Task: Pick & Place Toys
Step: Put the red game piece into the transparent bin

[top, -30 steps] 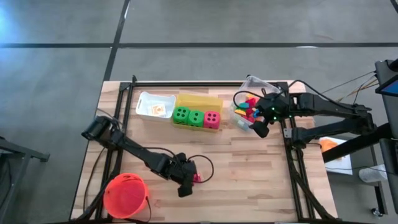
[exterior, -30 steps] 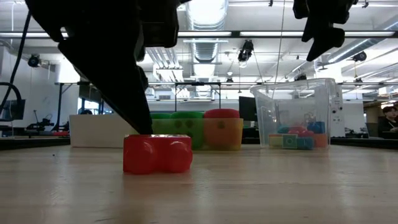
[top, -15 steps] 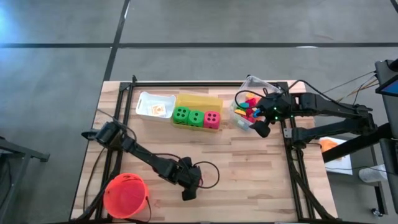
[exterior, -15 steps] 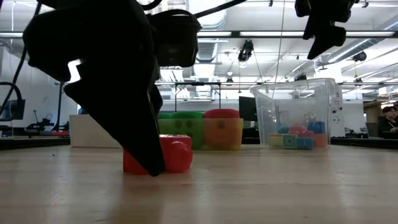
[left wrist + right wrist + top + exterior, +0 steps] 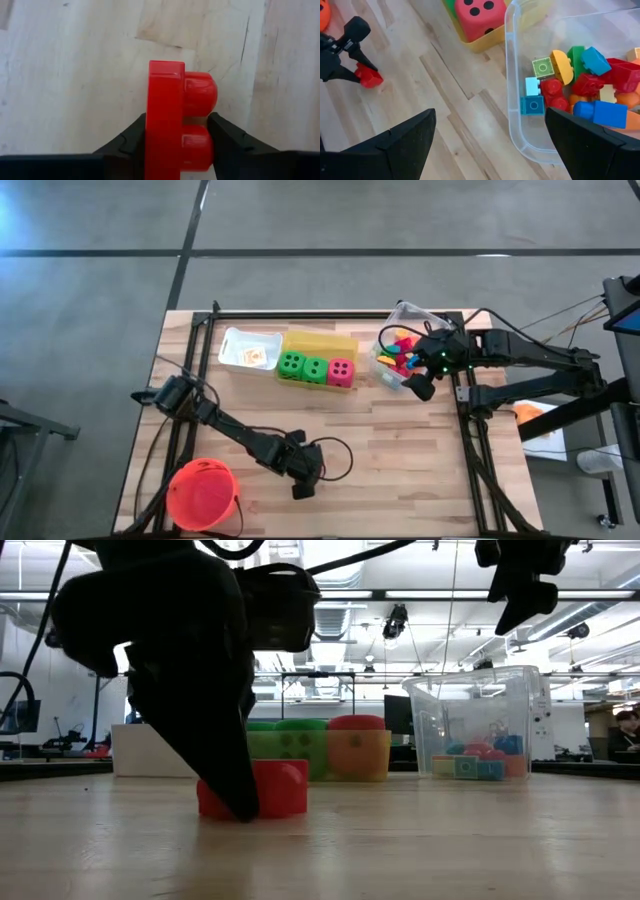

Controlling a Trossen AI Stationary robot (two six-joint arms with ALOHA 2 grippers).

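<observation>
Toys sit mostly along the far side of the tabletop (image 5: 400, 450) in the high view: two green dice (image 5: 303, 367) and a pink-red die (image 5: 341, 370) stand in a row in the yellow bin (image 5: 320, 342), cards (image 5: 256, 358) lie in the white bin (image 5: 237, 347) to its left, and bright blocks (image 5: 397, 352) fill the clear bin (image 5: 401, 315) to its right. The left tool (image 5: 308, 474) is down at the near middle of the tabletop, beside the orange-red bucket (image 5: 203, 494). The right tool (image 5: 418, 385) hangs at the clear bin's near edge.

Low view: a red block (image 5: 275, 788) rests on the wood, and a dark finger (image 5: 215, 745) of the left tool reaches down across its left part to the surface. Behind stand the white, yellow and clear bins; the right tool shows at the top right, above the clear bin.

Left wrist view: the red block, two round studs on one side, stands between the two fingers (image 5: 132, 140), which press against its flat back and its studs, so the left tool is clenched on it, with the block on the tabletop.

Right wrist view: the right tool's fingers (image 5: 405, 140) are spread wide and grasp nothing, over the clear bin's rim and the blocks inside. Farther off, the left tool grips the red block on the wood.
</observation>
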